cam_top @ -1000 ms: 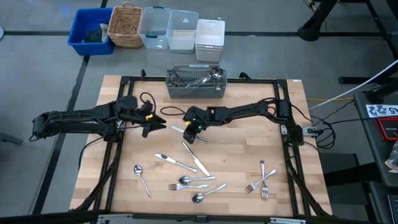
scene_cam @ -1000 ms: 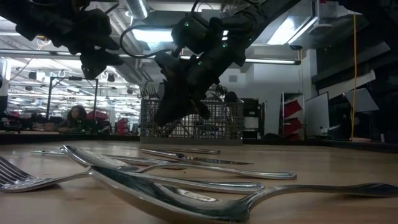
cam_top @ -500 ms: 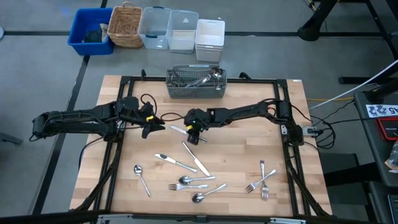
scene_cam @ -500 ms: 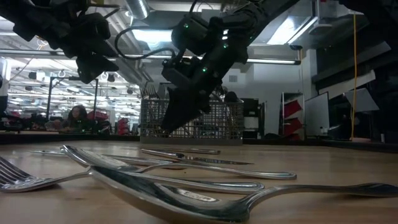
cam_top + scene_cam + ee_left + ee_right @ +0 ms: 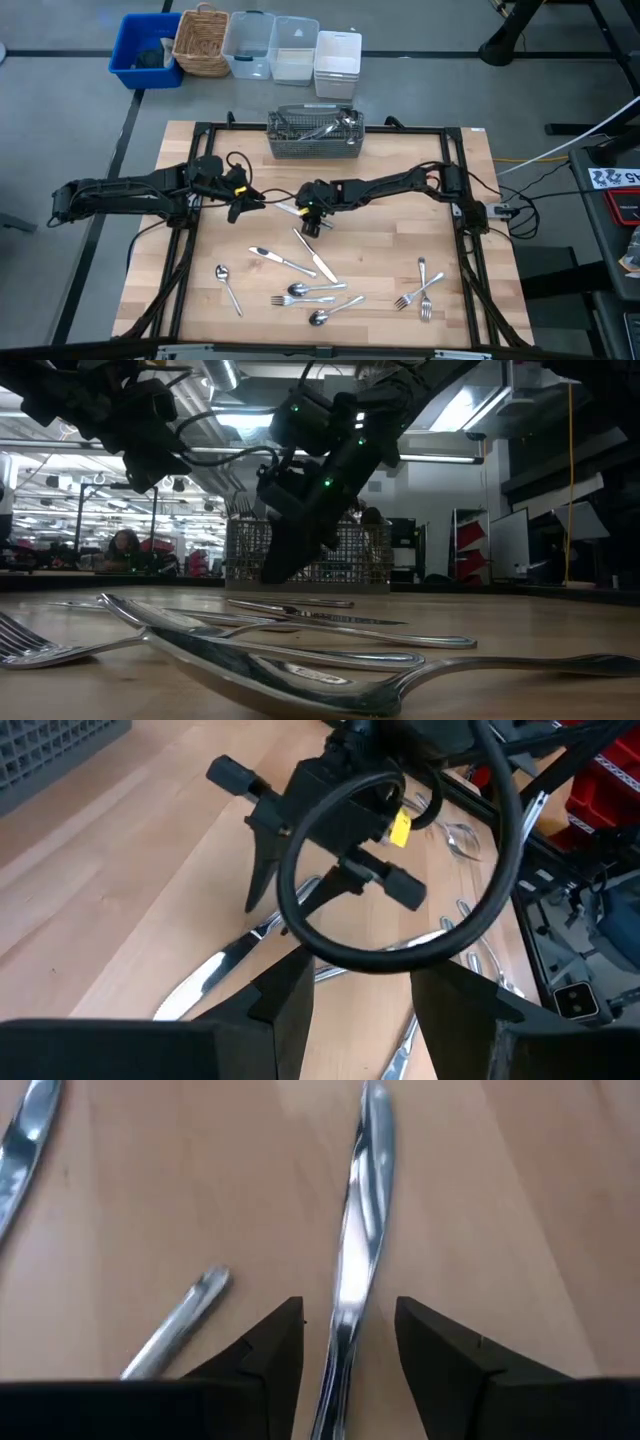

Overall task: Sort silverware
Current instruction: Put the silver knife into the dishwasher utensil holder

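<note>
Silverware lies loose on the wooden table: a knife (image 5: 314, 255), a second knife (image 5: 275, 260), spoons (image 5: 300, 290) and forks (image 5: 424, 290) toward the near edge. My right gripper (image 5: 311, 224) is at mid-table, open and pointing down. In the right wrist view its fingers stand on either side of the first knife's handle (image 5: 352, 1280) without visibly touching it. My left gripper (image 5: 254, 203) hovers open and holds nothing, left of the right one. A grey mesh basket (image 5: 314, 135) at the far edge holds more silverware.
Another handle (image 5: 180, 1325) lies close beside my right gripper's finger, and a further piece (image 5: 28, 1135) lies farther off. Beyond the table's far edge stand a blue bin (image 5: 145, 50), a wicker basket (image 5: 203, 40) and clear and white tubs (image 5: 295, 50).
My right gripper has sunk toward the table and shifted a little toward the near edge, over the knife's handle end, rolling about its own axis as it came down. The silverware has stayed put.
</note>
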{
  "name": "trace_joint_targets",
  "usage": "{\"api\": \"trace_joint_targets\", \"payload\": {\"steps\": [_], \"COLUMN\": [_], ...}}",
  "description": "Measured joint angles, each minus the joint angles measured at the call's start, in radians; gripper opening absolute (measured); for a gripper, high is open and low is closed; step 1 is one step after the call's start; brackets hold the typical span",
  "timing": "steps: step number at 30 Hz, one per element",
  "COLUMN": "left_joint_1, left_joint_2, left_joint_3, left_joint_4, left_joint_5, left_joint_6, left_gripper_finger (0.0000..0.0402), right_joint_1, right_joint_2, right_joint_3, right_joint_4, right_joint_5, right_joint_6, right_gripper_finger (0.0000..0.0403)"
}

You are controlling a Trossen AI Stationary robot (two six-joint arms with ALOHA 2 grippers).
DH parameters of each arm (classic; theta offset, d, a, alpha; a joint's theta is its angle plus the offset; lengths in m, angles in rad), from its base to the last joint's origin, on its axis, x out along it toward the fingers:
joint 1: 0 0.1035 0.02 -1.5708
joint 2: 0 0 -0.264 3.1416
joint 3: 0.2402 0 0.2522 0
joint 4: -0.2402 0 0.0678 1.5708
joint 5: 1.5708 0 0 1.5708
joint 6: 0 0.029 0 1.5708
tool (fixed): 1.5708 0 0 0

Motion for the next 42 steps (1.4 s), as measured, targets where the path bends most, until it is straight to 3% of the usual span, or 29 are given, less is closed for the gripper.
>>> {"api": "trace_joint_targets", "payload": {"steps": [12, 19, 25, 34, 42], "left_joint_1": [0.0, -0.001, -0.002, -0.002, -0.002], "left_joint_2": [0.0, -0.006, -0.033, -0.104, -0.178], "left_joint_3": [-0.001, -0.001, -0.001, -0.001, 0.0], "left_joint_4": [-0.014, -0.011, -0.014, -0.06, -0.181], "left_joint_5": [-0.003, 0.012, 0.147, 0.391, 0.413], "left_joint_6": [-0.008, -0.09, -0.154, -0.227, -0.238], "left_gripper_finger": [0.0153, 0.0153, 0.0153, 0.0153, 0.0153], "right_joint_1": [0.0, 0.001, 0.002, 0.0, 0.0], "right_joint_2": [0.04, 0.047, 0.048, 0.049, 0.049], "right_joint_3": [0.003, 0.003, 0.003, 0.003, 0.002], "right_joint_4": [-0.019, -0.025, -0.028, -0.033, -0.035], "right_joint_5": [0.02, 0.054, 0.066, 0.073, 0.068], "right_joint_6": [0.001, 0.001, 0.001, 0.002, 0.037], "right_gripper_finger": [0.0159, 0.0159, 0.0148, 0.0066, 0.0033]}}
